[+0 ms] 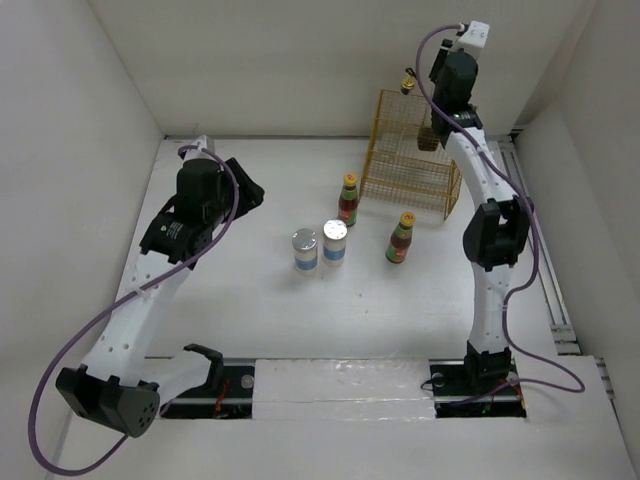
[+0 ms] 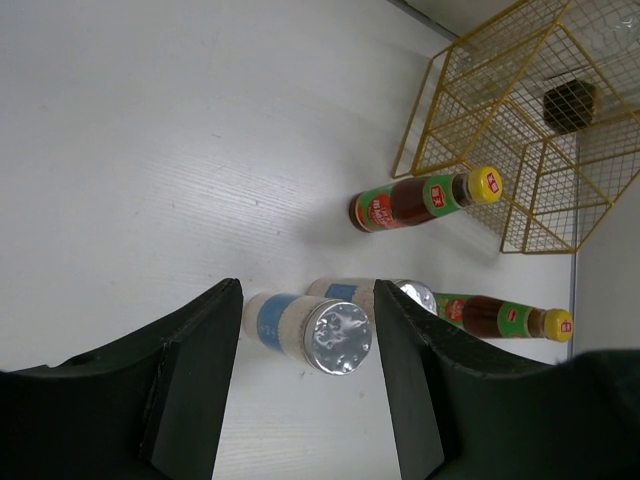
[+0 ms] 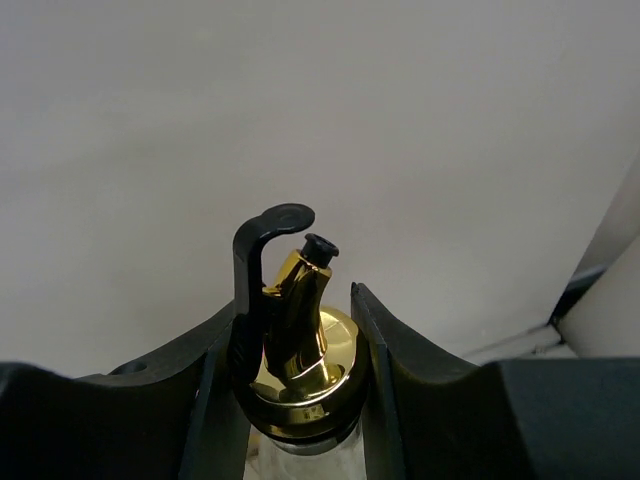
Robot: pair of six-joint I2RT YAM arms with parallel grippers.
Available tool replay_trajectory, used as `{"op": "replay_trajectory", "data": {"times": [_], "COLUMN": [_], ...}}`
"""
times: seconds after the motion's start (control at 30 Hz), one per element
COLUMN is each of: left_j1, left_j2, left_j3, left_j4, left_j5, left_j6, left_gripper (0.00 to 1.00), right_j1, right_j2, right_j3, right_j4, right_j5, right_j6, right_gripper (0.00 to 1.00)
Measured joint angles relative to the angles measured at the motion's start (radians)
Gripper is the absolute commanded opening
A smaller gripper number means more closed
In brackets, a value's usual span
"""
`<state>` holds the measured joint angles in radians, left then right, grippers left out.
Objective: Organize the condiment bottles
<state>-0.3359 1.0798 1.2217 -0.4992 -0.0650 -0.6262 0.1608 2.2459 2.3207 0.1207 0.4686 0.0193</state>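
My right gripper (image 1: 451,57) (image 3: 297,305) is shut on the neck of a clear glass bottle with a gold spout (image 1: 408,86) (image 3: 300,320) and holds it at the top of the yellow wire rack (image 1: 410,165). Two white blue-banded cylinders with silver lids (image 1: 304,249) (image 1: 334,242) stand side by side mid-table. Two red bottles with yellow caps (image 1: 348,198) (image 1: 401,238) stand in front of the rack. My left gripper (image 1: 250,195) (image 2: 308,290) is open and empty, left of the cylinders (image 2: 310,328) and pointing at them. I cannot make out a second glass bottle.
The rack (image 2: 520,130) stands against the back wall at the right. A dark olive object (image 1: 432,135) (image 2: 572,105) sits in its upper part. White walls close the table at the left, back and right.
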Motion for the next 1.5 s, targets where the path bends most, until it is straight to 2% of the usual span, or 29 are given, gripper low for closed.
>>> {"op": "replay_trajectory", "data": {"times": [0.1,0.23,0.37,0.47,0.5,0.6,0.63,0.7,0.87,0.93,1.0,1.03,1.07,1.1,1.17,1.23,1.27,1.3,1.33,1.43,1.5], "left_j1": [0.000,0.000,0.000,0.000,0.000,0.000,0.000,0.000,0.000,0.000,0.000,0.000,0.000,0.000,0.000,0.000,0.000,0.000,0.000,0.000,0.000], "left_j2": [0.005,0.006,0.006,0.006,0.006,0.006,0.006,0.005,0.004,0.002,0.000,-0.003,-0.005,-0.009,-0.017,-0.024,-0.028,-0.031,-0.034,-0.040,-0.042], "left_j3": [0.000,0.000,0.000,0.000,0.000,0.000,0.000,0.000,0.000,0.000,0.000,0.000,0.000,0.000,0.000,0.000,0.000,0.000,0.000,0.000,0.000], "left_j4": [0.000,0.000,0.001,0.001,0.001,0.001,0.001,0.002,0.001,0.001,0.002,0.002,0.001,0.001,0.001,0.002,0.002,0.002,0.002,0.002,0.002], "left_j5": [0.000,0.001,0.000,0.002,0.002,0.003,0.004,0.004,0.008,0.009,0.009,0.009,0.009,0.008,0.008,0.007,0.006,0.006,0.005,0.005,0.005], "left_j6": [0.000,0.000,0.000,0.000,0.000,0.000,0.000,0.000,0.000,0.000,0.000,0.000,0.000,0.000,0.000,0.001,0.001,0.001,0.002,0.001,0.001], "left_gripper": [0.51,0.51,0.51,0.51,0.51,0.51,0.51,0.51,0.51,0.51,0.51,0.51,0.51,0.51,0.47,0.44,0.42,0.40,0.39,0.39,0.39], "right_j1": [0.012,0.026,0.033,0.032,0.031,0.031,0.031,0.031,0.031,0.031,0.031,0.035,0.040,0.047,0.074,0.117,0.143,0.174,0.204,0.302,0.360], "right_j2": [-0.010,-0.030,-0.077,-0.130,-0.146,-0.201,-0.225,-0.273,-0.391,-0.429,-0.476,-0.504,-0.534,-0.566,-0.628,-0.693,-0.725,-0.757,-0.789,-0.873,-0.899], "right_j3": [-0.097,-0.196,-0.275,-0.323,-0.332,-0.353,-0.356,-0.357,-0.358,-0.365,-0.397,-0.428,-0.459,-0.496,-0.570,-0.649,-0.691,-0.730,-0.774,-0.898,-0.955], "right_j4": [-0.006,-0.019,-0.039,-0.047,-0.050,-0.047,-0.047,-0.047,-0.051,-0.063,-0.077,-0.091,-0.107,-0.125,-0.167,-0.219,-0.245,-0.273,-0.292,-0.362,-0.401], "right_j5": [0.000,-0.002,-0.005,-0.005,-0.003,0.003,0.003,0.003,0.000,-0.006,-0.016,-0.022,-0.028,-0.039,-0.064,-0.109,-0.140,-0.180,-0.218,-0.341,-0.415], "right_j6": [0.000,0.005,0.007,0.015,0.017,0.024,0.024,0.027,0.027,0.027,0.026,0.024,0.023,0.019,0.027,0.021,0.020,0.017,0.010,-0.011,-0.023], "right_gripper": [0.00,0.09,0.35,0.44,0.50,0.60,0.69,0.71,0.92,0.92,0.75,0.64,0.33,0.21,0.09,0.07,0.10,0.19,0.43,0.77,0.82]}}
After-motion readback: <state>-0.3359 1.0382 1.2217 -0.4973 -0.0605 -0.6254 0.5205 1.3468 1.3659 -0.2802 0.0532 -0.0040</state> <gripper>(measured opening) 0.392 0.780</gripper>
